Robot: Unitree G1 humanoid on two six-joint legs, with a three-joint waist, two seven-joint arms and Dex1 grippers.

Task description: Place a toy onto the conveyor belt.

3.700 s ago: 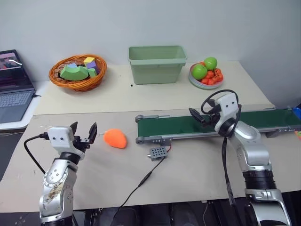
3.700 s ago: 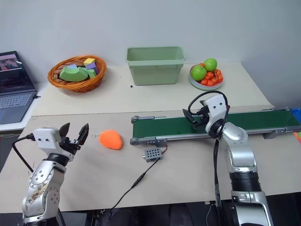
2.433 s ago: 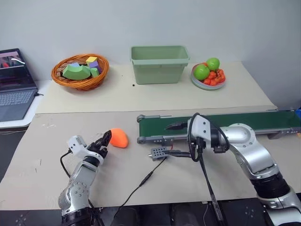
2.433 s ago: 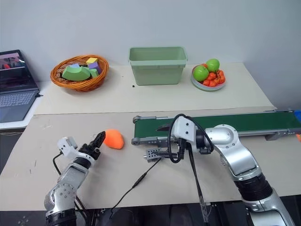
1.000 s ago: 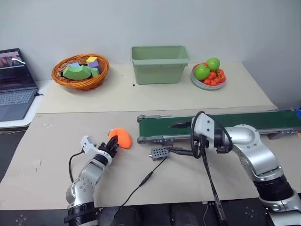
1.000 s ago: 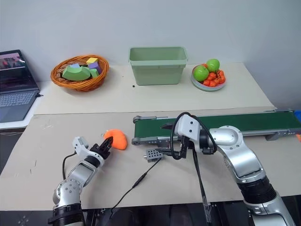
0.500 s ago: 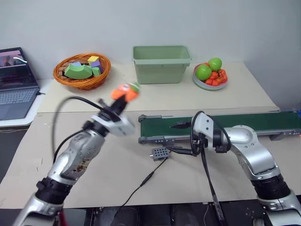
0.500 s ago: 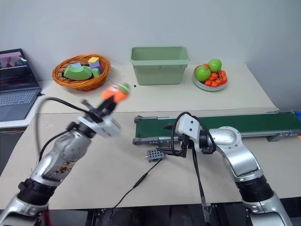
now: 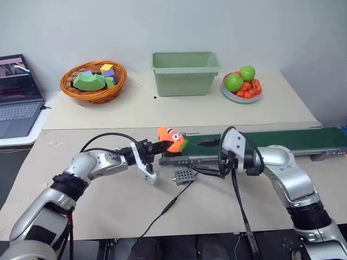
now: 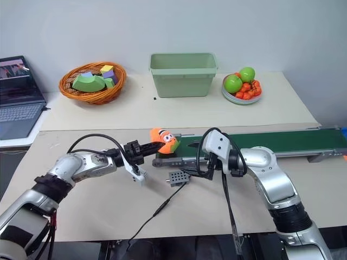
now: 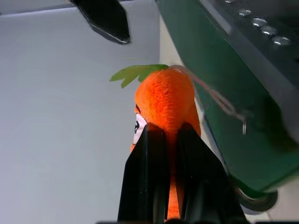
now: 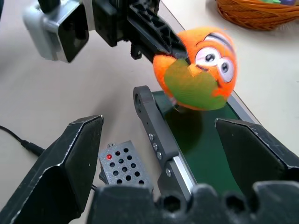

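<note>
The toy [image 9: 171, 138], an orange plush with white-and-black eyes and a green end, hangs just above the left end of the conveyor belt [image 9: 271, 140]. My left gripper [image 9: 161, 145] is shut on it, reaching in level from the left; the left wrist view has both fingers pinching the toy [image 11: 166, 100] beside the belt [image 11: 224, 93]. My right gripper [image 9: 206, 158] stands open at the belt's near side, nothing between its fingers. From the right wrist view the toy [image 12: 196, 70] floats over the belt's end roller [image 12: 140, 100].
At the back of the table are a wicker basket [image 9: 93, 81] of foam blocks, a light green bin [image 9: 185, 73] and a plate of fruit [image 9: 242, 85]. A laptop [image 9: 16, 92] sits far left. A grey control box [image 9: 183, 175] with a cable lies before the belt.
My left gripper closed on the toy on the table, lifted it high, then swung it down and right to the belt's left end. The right gripper has moved left to the belt's near side, open.
</note>
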